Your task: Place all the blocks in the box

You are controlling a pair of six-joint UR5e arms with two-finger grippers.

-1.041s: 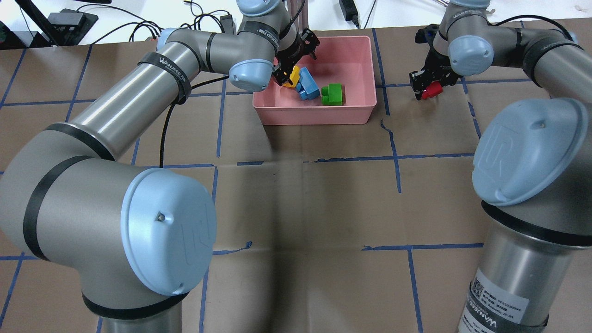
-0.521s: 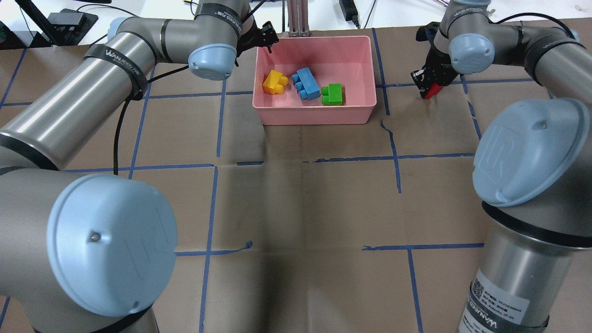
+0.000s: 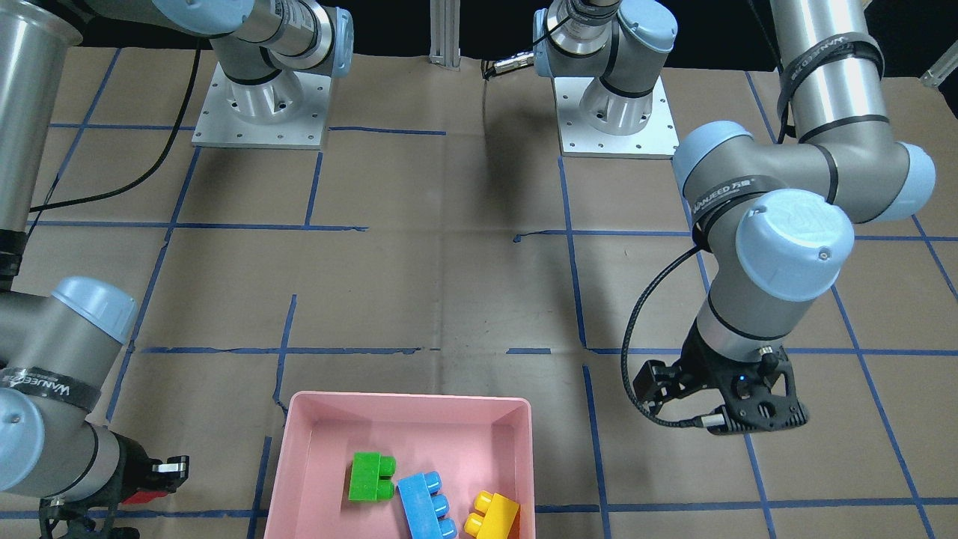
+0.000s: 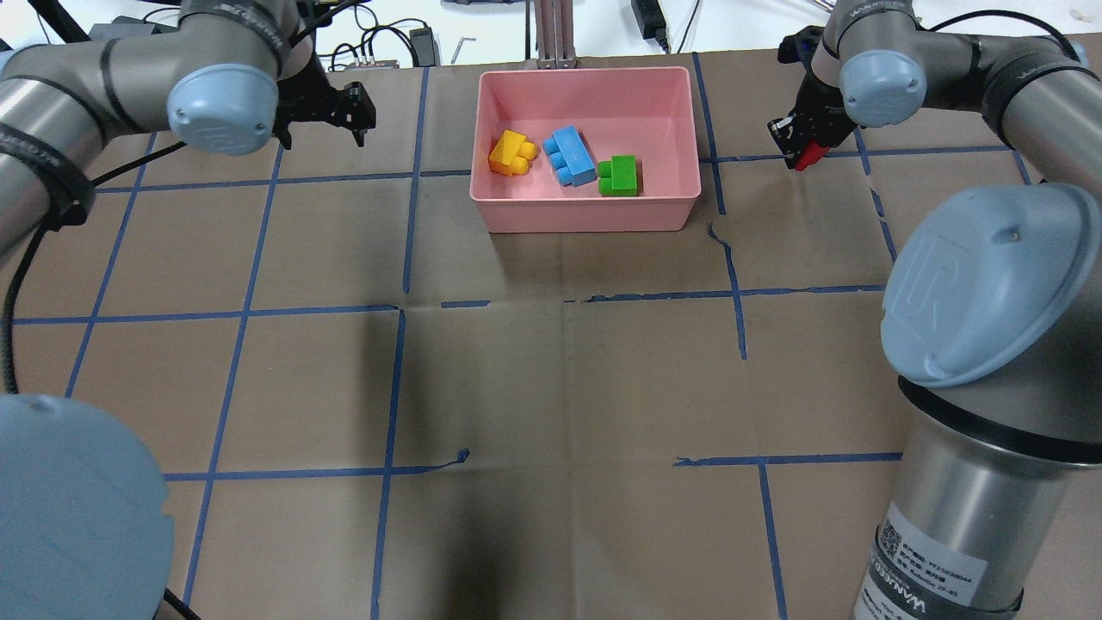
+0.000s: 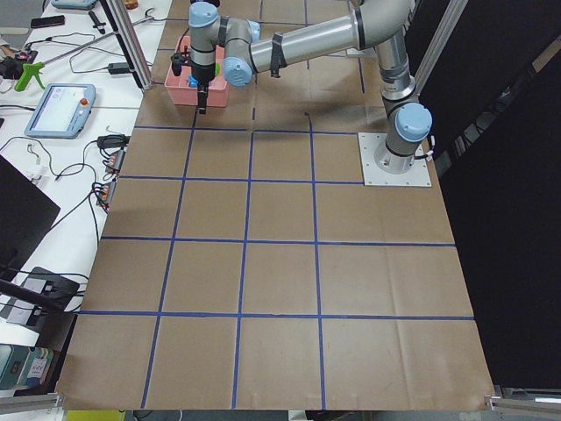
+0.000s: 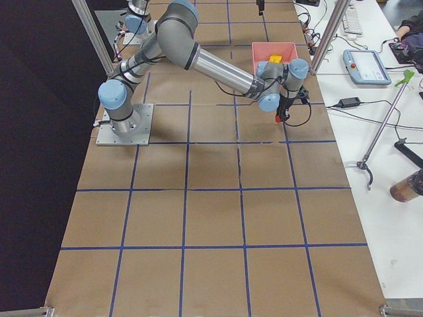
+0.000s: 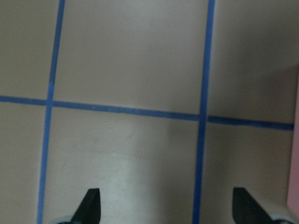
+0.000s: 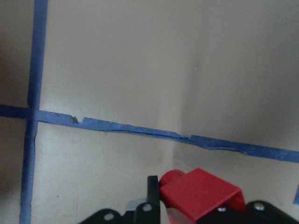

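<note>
The pink box (image 4: 585,220) stands at the far middle of the table; it also shows in the front-facing view (image 3: 408,400). In it lie the yellow block (image 4: 510,153), the light-blue block (image 4: 569,156) and the green block (image 4: 619,176). My right gripper (image 4: 796,146) is to the right of the box, outside it, and is shut on the small red block (image 4: 807,157), which also shows in the right wrist view (image 8: 201,193). My left gripper (image 4: 353,120) is open and empty over bare paper to the left of the box, with its jaws wide apart in the left wrist view (image 7: 167,205).
Brown paper with a blue tape grid (image 4: 568,301) covers the table. An aluminium post (image 4: 551,34) stands just behind the box. Cables and adapters (image 4: 387,43) lie beyond the far edge. My two arm bases (image 3: 614,112) are at the near side.
My left gripper let go of the yellow block in the box, then drew back out to the left. My right gripper, with the red block, shifted slightly farther away.
</note>
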